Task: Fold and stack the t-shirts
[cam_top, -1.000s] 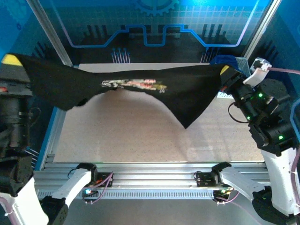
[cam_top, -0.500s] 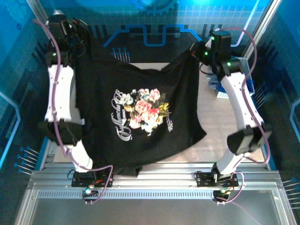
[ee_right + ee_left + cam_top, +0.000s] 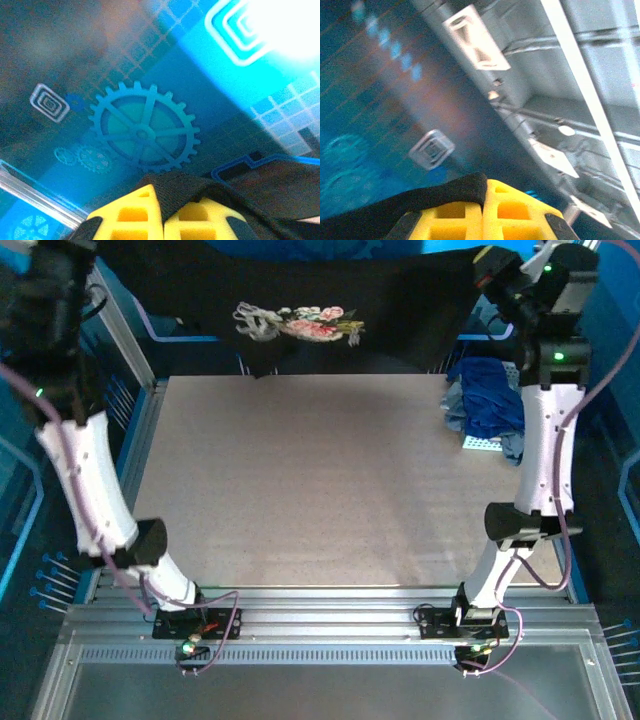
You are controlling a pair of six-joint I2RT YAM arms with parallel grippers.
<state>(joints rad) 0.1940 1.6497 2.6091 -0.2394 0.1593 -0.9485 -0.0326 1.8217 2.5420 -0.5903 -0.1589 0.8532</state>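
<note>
black t-shirt (image 3: 200,290) hangs over far table (image 3: 300,490) edge | left fingers (image 3: 515,200), right fingers (image 3: 132,212) clamped

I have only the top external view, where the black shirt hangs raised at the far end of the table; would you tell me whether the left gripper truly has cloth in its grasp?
Observer: It appears so. In the left wrist view the left gripper has its yellow fingers pressed together, and an edge of the black t-shirt runs over one finger up to the seam between them.
Operator: Thank you. How does the right side look?
Observer: In the right wrist view the right gripper is shut in the same way, with black cloth bunched over its fingertips and trailing off to the right of that picture.
</note>
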